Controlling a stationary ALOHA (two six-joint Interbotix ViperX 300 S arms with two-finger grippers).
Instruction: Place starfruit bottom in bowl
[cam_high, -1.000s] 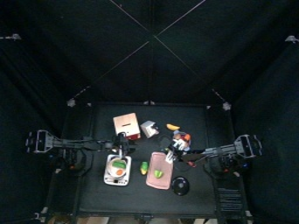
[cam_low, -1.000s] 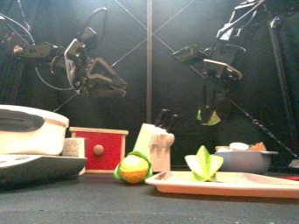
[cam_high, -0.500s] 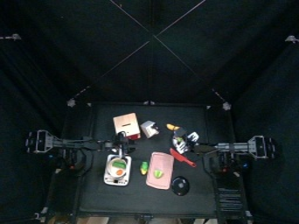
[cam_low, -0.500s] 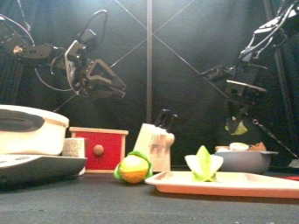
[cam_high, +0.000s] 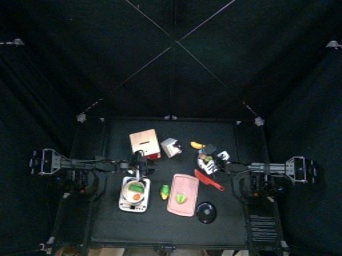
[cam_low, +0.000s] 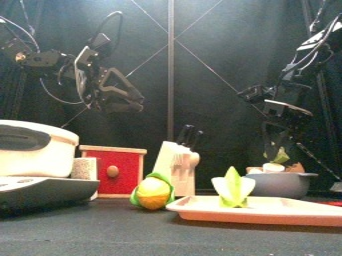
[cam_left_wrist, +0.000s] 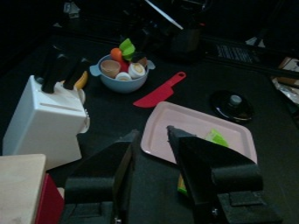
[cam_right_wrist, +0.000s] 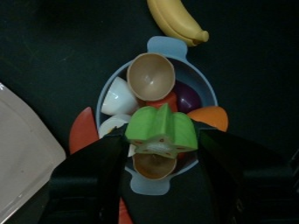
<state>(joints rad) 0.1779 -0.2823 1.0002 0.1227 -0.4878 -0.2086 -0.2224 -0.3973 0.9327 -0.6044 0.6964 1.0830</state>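
Note:
The starfruit bottom (cam_right_wrist: 162, 124), a green ridged piece, sits between my right gripper's (cam_right_wrist: 163, 150) jaws, which are shut on it. In the front view it hangs (cam_low: 279, 156) just above the blue-grey bowl (cam_low: 283, 184) at the right. The bowl (cam_right_wrist: 205, 85) holds several toy foods: brown, purple, orange and white pieces. My left gripper (cam_left_wrist: 152, 144) stands open and holds nothing, raised high on the left (cam_low: 130, 98).
A second green starfruit piece (cam_low: 234, 188) lies on the pink tray (cam_low: 267, 211). Nearby are a white knife block (cam_low: 174, 164), a red drawer box (cam_low: 114, 170), a green-orange fruit (cam_low: 154, 192), a red knife (cam_left_wrist: 158, 90) and a banana (cam_right_wrist: 177, 22).
My right gripper has carried the starfruit piece to the right and down, from over the tray to just above the bowl. The left arm has not moved.

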